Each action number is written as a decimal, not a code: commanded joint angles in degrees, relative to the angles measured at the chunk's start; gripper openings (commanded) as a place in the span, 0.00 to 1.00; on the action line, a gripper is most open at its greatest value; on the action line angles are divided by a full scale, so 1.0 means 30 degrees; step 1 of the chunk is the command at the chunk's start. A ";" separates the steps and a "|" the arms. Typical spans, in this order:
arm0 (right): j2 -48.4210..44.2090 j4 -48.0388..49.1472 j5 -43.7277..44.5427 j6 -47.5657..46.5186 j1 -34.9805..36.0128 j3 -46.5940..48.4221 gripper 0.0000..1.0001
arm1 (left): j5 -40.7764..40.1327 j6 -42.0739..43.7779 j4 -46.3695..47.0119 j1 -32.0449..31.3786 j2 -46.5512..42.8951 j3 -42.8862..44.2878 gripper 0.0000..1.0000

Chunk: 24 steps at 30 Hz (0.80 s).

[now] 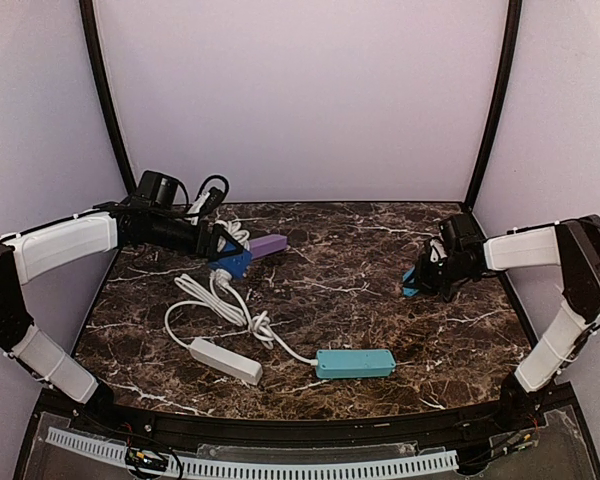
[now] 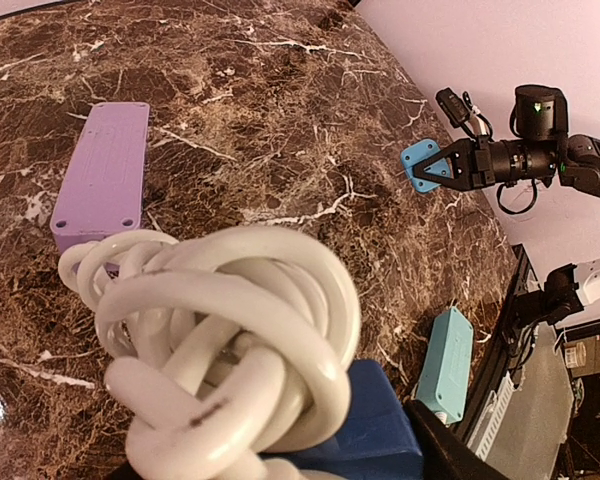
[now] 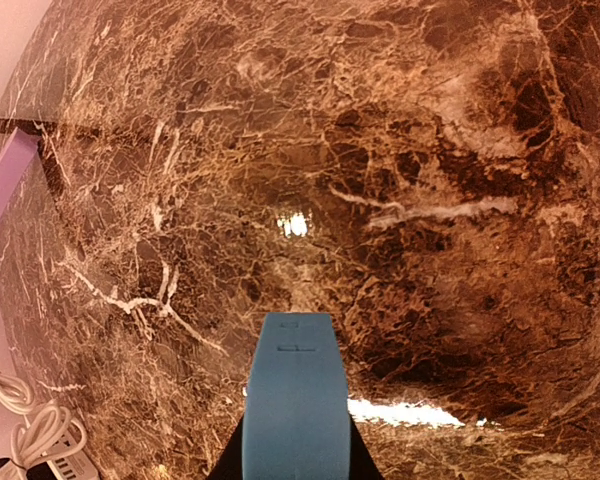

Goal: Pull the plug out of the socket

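The socket, a small bright blue cube, is held up over the back left of the table. It also shows at the bottom of the left wrist view. A white plug sticks out of its near side, and its white cable loops toward me. In the left wrist view a knotted coil of that cable hides the plug. My left gripper holds the cube, one dark finger against its side, the other hidden. My right gripper holds a small light blue block at the right, just above the table.
A purple power strip lies right behind the cube, also in the left wrist view. A white power strip and a teal power strip lie near the front. Walls enclose the table on three sides.
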 commanded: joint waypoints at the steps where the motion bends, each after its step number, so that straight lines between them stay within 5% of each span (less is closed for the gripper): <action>1: 0.0392 0.0432 0.0145 0.0215 -0.0153 -0.0146 0.15 | -0.0120 0.0265 0.0858 0.0155 -0.0383 0.0255 0.45; 11: -0.0162 -0.0502 0.1967 -0.0029 -0.0146 -0.0139 0.43 | -0.0112 0.0098 0.0966 0.0155 -0.0497 0.0252 0.45; 19: -0.2080 -0.1515 0.3639 -0.0534 -0.0137 0.0031 0.79 | -0.1279 -0.0915 0.1279 0.0155 -0.0968 0.0147 0.45; 24: -0.4109 -0.1431 0.3377 -0.1175 0.0558 0.0458 0.83 | -0.3634 -0.3891 0.2856 0.0133 -0.1820 -0.1204 0.45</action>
